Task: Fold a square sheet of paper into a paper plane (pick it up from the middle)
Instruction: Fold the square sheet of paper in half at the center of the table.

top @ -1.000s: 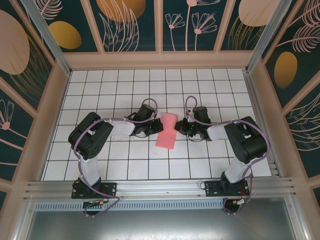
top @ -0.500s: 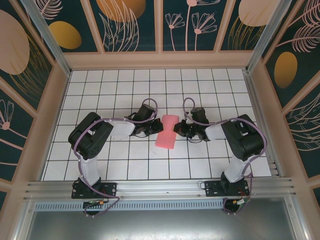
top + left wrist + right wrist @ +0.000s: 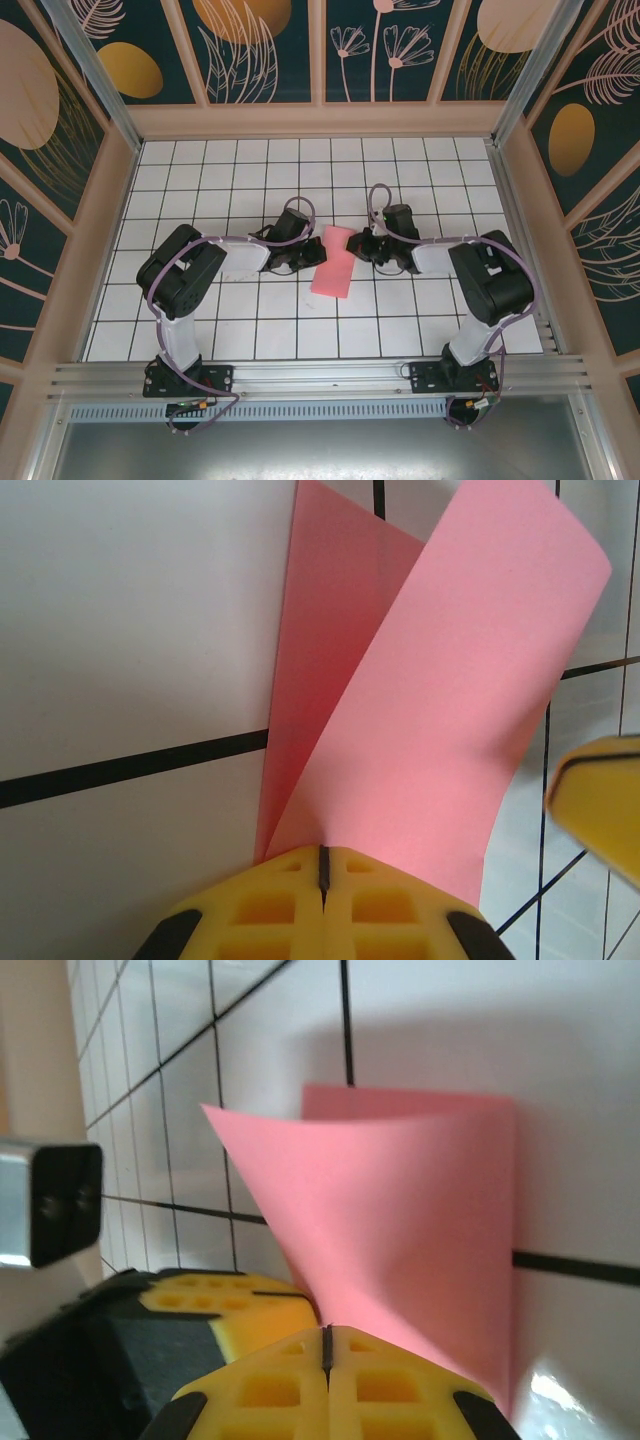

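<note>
On the gridded desk [image 3: 200,170], my left claw [image 3: 323,865] clamps the paper and my right claw [image 3: 326,1345] is shut beside it [image 3: 333,268]. I judge this steadies its lifted flap for creasing.

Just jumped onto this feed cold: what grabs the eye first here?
The pink-red sheet of paper stands out first, folded loosely over itself at the middle of the white grid table. The left gripper and right gripper flank it from either side. The left wrist view shows yellow fingers shut on an edge of it, with the top flap curling up.
</note>
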